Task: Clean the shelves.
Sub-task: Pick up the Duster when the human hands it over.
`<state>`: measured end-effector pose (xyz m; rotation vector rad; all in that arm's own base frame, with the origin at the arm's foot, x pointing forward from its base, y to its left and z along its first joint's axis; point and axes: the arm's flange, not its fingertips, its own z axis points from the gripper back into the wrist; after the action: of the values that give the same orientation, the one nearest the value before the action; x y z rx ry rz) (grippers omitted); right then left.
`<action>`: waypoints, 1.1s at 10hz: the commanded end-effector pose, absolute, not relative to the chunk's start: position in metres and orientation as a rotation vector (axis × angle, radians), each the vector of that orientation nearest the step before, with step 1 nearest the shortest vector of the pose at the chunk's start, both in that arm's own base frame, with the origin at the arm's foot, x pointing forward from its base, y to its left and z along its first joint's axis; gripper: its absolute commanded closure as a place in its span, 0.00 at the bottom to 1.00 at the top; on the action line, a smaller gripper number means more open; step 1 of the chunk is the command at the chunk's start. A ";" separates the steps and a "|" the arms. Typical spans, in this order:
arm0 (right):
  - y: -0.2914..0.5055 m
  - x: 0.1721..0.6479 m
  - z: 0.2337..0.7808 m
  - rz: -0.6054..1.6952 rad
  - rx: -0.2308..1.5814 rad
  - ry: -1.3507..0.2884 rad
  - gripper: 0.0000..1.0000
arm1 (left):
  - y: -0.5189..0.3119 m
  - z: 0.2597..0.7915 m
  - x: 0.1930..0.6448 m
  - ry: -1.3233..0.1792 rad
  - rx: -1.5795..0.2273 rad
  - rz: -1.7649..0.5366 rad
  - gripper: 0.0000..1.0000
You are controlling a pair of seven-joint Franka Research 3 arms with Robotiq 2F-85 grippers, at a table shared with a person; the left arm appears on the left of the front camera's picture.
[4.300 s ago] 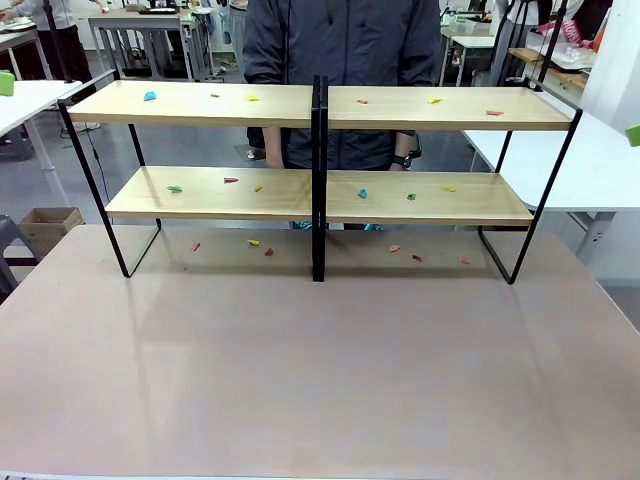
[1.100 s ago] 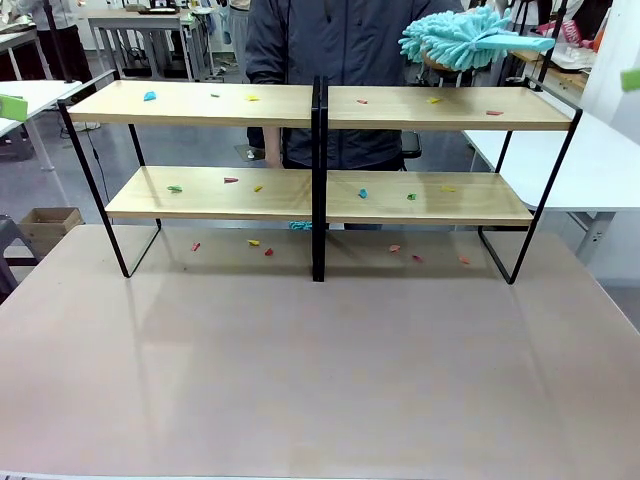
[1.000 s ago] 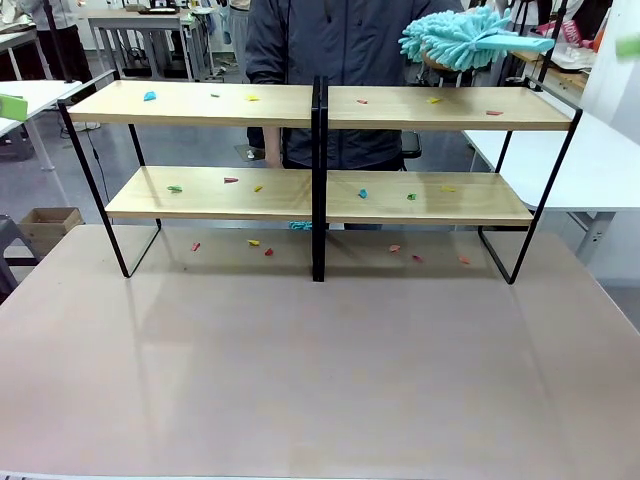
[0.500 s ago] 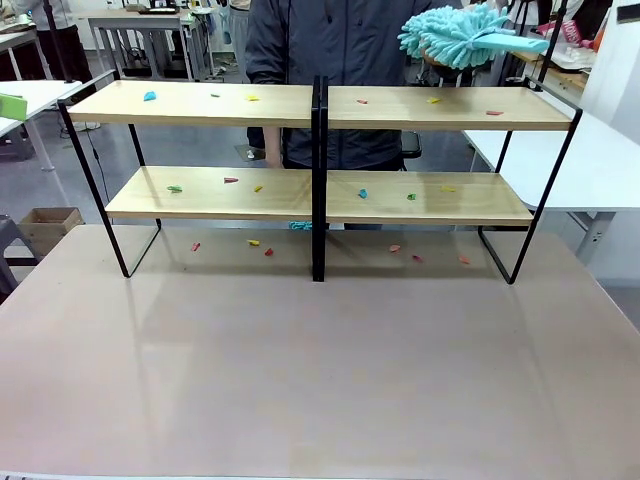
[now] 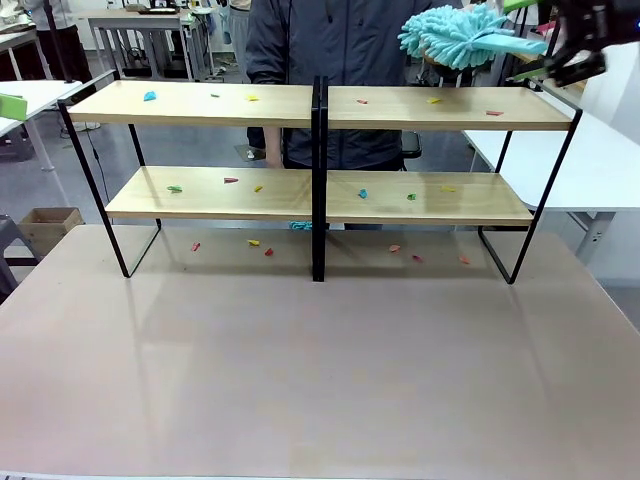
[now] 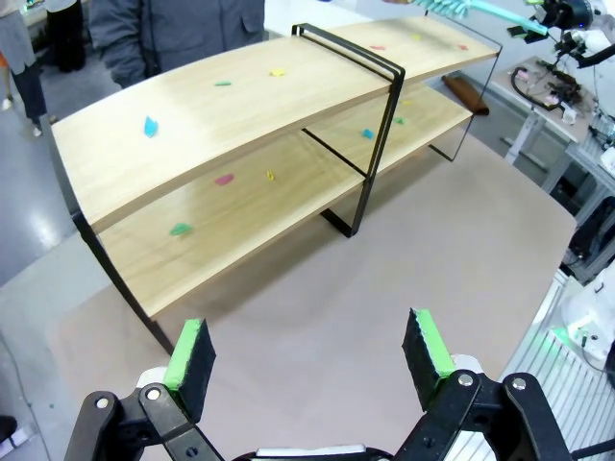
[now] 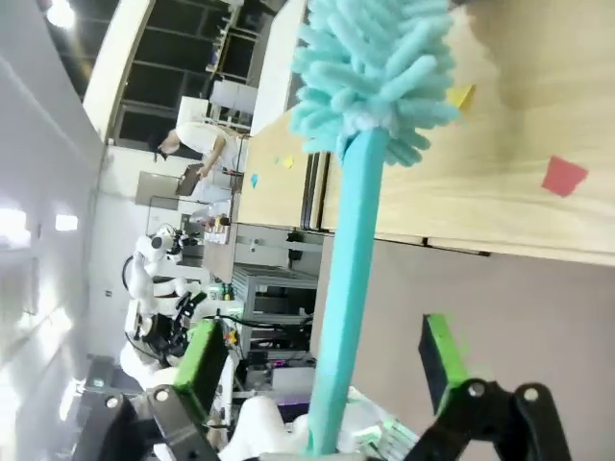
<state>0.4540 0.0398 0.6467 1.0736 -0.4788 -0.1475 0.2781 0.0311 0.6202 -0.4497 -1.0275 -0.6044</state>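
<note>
Between the right gripper's [image 7: 322, 355] spread-apart fingers runs the teal handle of a fluffy duster [image 7: 357, 192], unclamped, apparently presented handle-first for grasping. Beyond its fingertips lie the shelves [image 5: 210, 103], dotted with coloured scraps [image 5: 150, 96]. The left gripper [image 6: 307, 351] gapes wide, the shelves ahead of it.

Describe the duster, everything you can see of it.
The duster has a fluffy turquoise head of soft chenille-like strands and a smooth, straight handle in the same colour, plastic by its look. It lies roughly level above the right end of the shelves' top board. The handle runs between the open fingers of the right gripper, neither pad visibly touching it.
</note>
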 end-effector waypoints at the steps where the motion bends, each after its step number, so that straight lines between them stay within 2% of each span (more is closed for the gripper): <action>1: 0.049 0.464 0.660 -0.209 1.064 -0.463 0.00 | 0.031 0.620 0.279 -1.030 -0.459 -0.607 0.00; 8: 0.048 0.479 0.650 -0.244 1.128 -0.446 0.00 | 0.031 0.620 0.279 -1.030 -0.459 -0.607 0.00; 9: 0.050 0.479 0.649 -0.248 1.111 -0.448 0.58 | 0.031 0.620 0.279 -1.030 -0.459 -0.607 0.00; 10: 0.051 0.480 0.649 -0.246 1.120 -0.442 0.58 | 0.031 0.620 0.279 -1.030 -0.459 -0.607 0.00; 11: 0.053 0.480 0.648 -0.245 1.123 -0.437 1.00 | 0.031 0.620 0.279 -1.030 -0.459 -0.607 0.00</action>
<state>0.4760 0.0505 0.6432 1.0957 -0.4423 -0.2353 0.2781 0.0311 0.6202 -0.4498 -1.0274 -0.6043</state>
